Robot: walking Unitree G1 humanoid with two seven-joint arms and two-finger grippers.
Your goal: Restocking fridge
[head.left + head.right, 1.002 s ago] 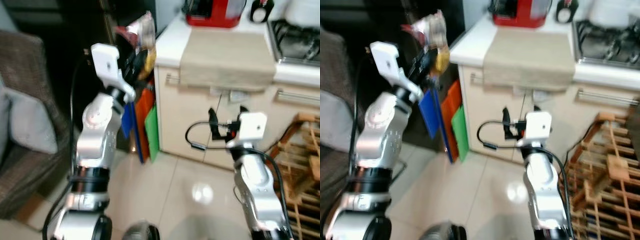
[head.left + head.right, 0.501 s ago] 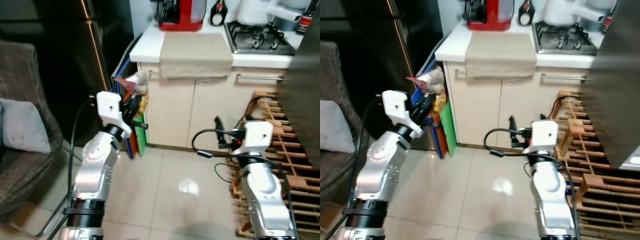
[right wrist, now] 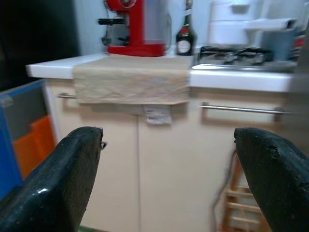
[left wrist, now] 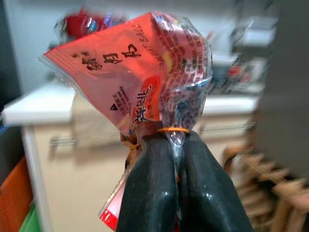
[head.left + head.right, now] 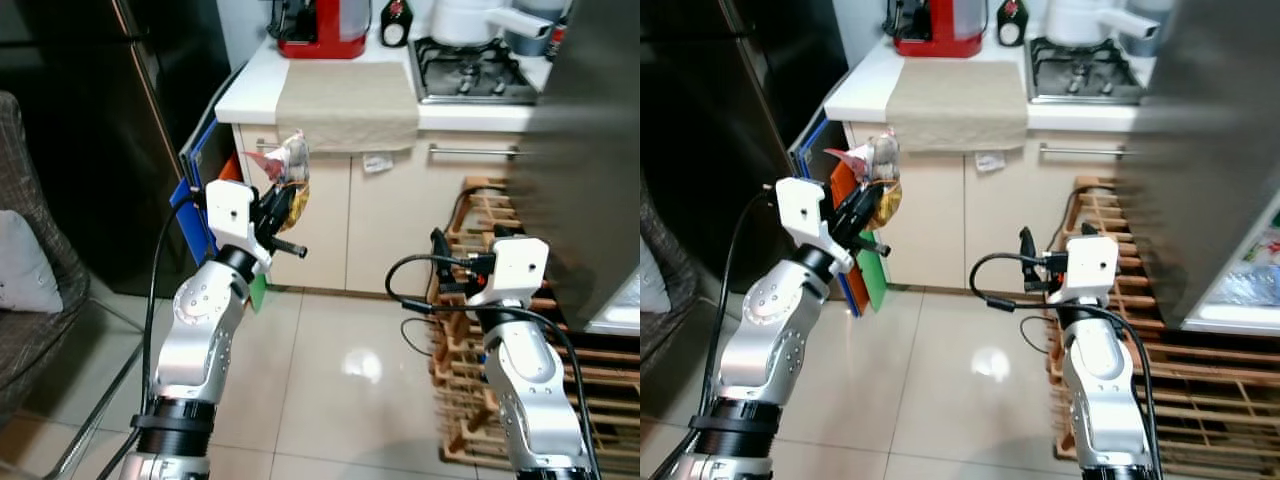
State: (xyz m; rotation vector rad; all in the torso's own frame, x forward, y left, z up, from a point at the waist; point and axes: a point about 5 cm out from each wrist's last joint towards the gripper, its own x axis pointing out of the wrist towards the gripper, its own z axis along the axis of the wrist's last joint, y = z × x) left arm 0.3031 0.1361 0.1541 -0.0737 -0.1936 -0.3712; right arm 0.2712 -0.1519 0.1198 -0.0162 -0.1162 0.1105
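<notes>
My left gripper (image 5: 281,196) is raised in front of the cream kitchen cabinet (image 5: 330,215) and shut on a clear snack bag (image 5: 287,167) with a red printed label. Close up, the left wrist view has the black fingers (image 4: 154,193) pinching the bag (image 4: 145,72) at its tied neck, held by an orange rubber band. My right gripper (image 5: 438,243) is held lower, to the right, open and with nothing in it; its two fingertips (image 3: 58,179) stand wide apart and point at the cabinet. The open fridge door (image 5: 585,150), grey and large, fills the right edge.
A white counter (image 5: 250,90) carries a beige cloth (image 5: 347,92), a red coffee machine (image 5: 310,25), a dark bottle (image 5: 394,20) and a gas hob (image 5: 465,70). A wooden rack (image 5: 480,260) stands below on the right. Blue, orange and green boards (image 5: 200,200) lean beside a dark cupboard (image 5: 100,130).
The camera has swung right and drawn back: the counter has shifted left and the grey fridge door has grown at the right. The left gripper still holds the bag.
</notes>
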